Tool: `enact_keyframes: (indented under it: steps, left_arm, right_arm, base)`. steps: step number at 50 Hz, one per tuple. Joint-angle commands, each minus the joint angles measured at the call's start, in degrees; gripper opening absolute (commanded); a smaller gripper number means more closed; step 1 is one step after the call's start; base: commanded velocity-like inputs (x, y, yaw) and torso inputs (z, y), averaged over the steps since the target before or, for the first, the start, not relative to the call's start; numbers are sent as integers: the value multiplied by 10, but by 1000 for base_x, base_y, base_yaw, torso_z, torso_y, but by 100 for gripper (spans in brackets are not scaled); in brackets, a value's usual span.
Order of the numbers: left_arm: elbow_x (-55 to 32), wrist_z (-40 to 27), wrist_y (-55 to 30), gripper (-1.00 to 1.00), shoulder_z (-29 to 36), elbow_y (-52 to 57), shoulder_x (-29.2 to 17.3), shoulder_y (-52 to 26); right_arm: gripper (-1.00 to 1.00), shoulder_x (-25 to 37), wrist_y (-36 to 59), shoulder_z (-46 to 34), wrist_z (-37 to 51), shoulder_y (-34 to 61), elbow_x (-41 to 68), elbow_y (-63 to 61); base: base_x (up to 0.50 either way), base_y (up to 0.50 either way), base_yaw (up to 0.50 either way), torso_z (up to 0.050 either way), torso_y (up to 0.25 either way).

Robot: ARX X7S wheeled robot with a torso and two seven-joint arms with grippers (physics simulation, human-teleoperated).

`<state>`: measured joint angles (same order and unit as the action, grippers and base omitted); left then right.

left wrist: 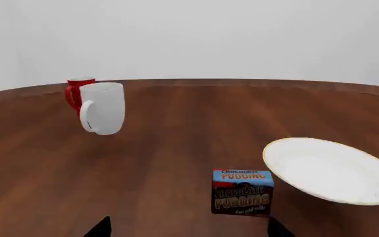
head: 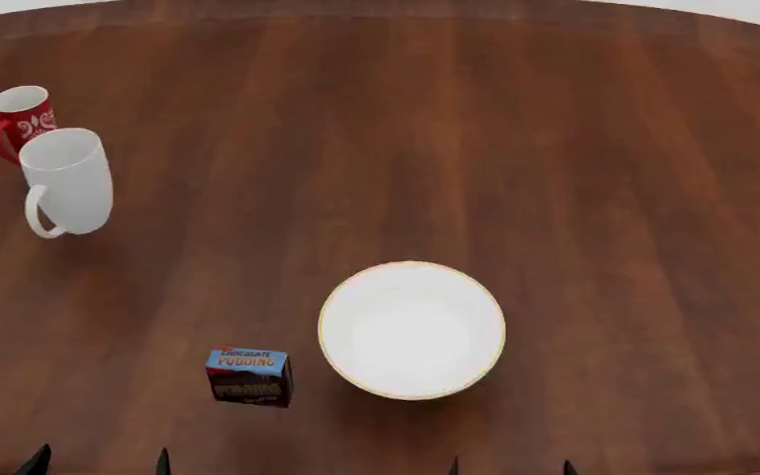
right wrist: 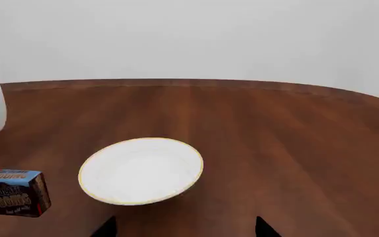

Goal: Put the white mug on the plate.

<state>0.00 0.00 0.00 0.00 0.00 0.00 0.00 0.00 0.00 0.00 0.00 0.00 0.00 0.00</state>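
While both hands sit open and empty, need to reach the left hand (head: 100, 462) far ahead for the white mug (head: 68, 181), plate (head: 412, 330) nearer.

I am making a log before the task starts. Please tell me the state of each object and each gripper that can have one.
white mug: upright, empty, on the table, not on the plate.
red mug: upright, just behind the white mug.
plate: flat on the table, nothing on it.
pudding box: standing, beside the plate.
left gripper: open, holding nothing.
right gripper: open, holding nothing.
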Motion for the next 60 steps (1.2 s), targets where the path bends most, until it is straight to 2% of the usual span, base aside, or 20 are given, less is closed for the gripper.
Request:
enact_keyframes:
  steps: [1, 28, 49, 60]
  left_arm:
    - [-9, -10, -2, 100, 10, 1, -9, -1]
    - [-42, -40, -26, 100, 45, 51, -46, 6]
    - [-49, -47, -101, 100, 58, 96, -79, -32]
    - [-60, -45, -162, 100, 60, 138, -95, -64]
  right_arm:
    - [100, 5, 4, -7, 7, -1, 5, -5]
    - [100, 43, 29, -52, 47, 3, 36, -25]
    - [100, 81, 194, -33, 105, -61, 27, -268]
    - [100, 91, 276, 24, 140, -112, 42, -409]
  base:
    - [0, 0, 0, 0, 0]
    - [0, 0, 0, 0, 0]
    - [0, 0, 0, 0, 0]
    - [0, 0, 0, 0, 0]
